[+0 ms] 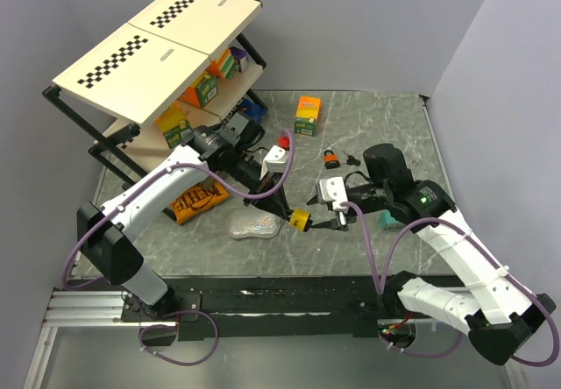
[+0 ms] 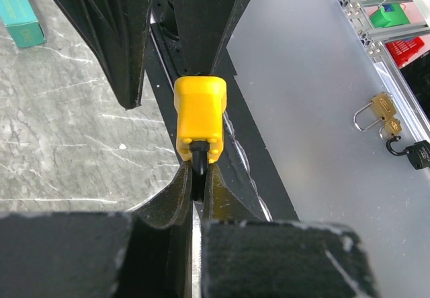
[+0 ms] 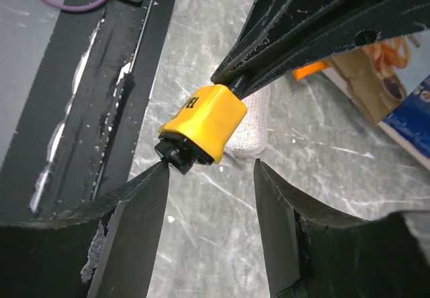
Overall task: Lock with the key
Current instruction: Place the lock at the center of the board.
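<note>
Right wrist | right gripper [image 3: 211,166] spread beside yellow padlock [image 3: 201,120] (held aloft) | left gripper [image 2: 199,177] pinching its black stem [image 2: 199,162]

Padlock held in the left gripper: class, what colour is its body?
Yellow. The padlock body shows best in the left wrist view.

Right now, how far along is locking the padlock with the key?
Done: the left claw grips the yellow plastic-bodied padlock by one black end, clear of the table. In hand: the right claw stands open around the black stub at the lock's other end, not gripping. Left: closing on it and turning. Whether that stub is the key, I cannot tell.
</note>
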You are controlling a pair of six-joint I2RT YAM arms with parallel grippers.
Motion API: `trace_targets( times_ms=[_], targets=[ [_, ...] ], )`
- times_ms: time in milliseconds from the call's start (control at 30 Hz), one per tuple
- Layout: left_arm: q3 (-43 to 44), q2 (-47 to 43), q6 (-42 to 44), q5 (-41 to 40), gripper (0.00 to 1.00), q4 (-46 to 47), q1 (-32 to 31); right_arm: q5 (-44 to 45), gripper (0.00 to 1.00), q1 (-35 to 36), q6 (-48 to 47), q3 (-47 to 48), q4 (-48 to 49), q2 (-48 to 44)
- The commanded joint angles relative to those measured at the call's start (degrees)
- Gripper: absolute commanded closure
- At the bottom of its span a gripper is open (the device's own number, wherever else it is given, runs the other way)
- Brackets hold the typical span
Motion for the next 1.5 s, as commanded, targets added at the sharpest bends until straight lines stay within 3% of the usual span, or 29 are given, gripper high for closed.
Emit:
trace_targets(
  times_ms=[0, 900, 1000, 1033, 1067, 1167, 1367, 1467],
  targets=[
    [0.1, -2.7, -0.3, 4.5, 0.99, 3.1, -0.5, -1.6, 0.41, 0.5, 4.1, 1.1, 8.7, 1.2],
    [4.2, 1.1, 6.8, 5.4, 0.99, -5.8, -1.3, -2.8, 0.48, -0.6, 13.7, 5.5, 20.9, 6.2],
    [1.7, 0.0, -2.4, 5.0, 0.99, 1.3, 0.8, -0.8, 0.47, -1.6, 17.2, 3.9, 21.2, 5.2],
    [0.7, -1.0, -6.4, 4.3, 0.99, 5.3, 2.6, -0.6, 0.44, -2.4, 17.3, 3.7, 18.3, 4.9],
    [-0.3, -1.8, -15.9, 3.4, 0.99, 12.9, 3.5, -0.1, 0.41, -3.3, 17.1, 3.7, 16.4, 4.7],
    [-3.7, -4.0, -28.8, -2.6, 0.99, 21.8, 5.0, 2.3, 0.27, -7.3, 14.9, 2.1, 9.7, 3.0],
    [-2.6, -1.6, -32.5, -6.6, 0.99, 19.8, 4.1, 10.7, 0.11, -12.8, 9.8, -2.1, 2.4, -2.5],
    [-2.1, 0.4, -41.1, -9.3, 0.99, 22.8, 4.1, 12.0, 0.07, -12.7, 8.8, -2.4, 1.1, -4.7]
  ],
)
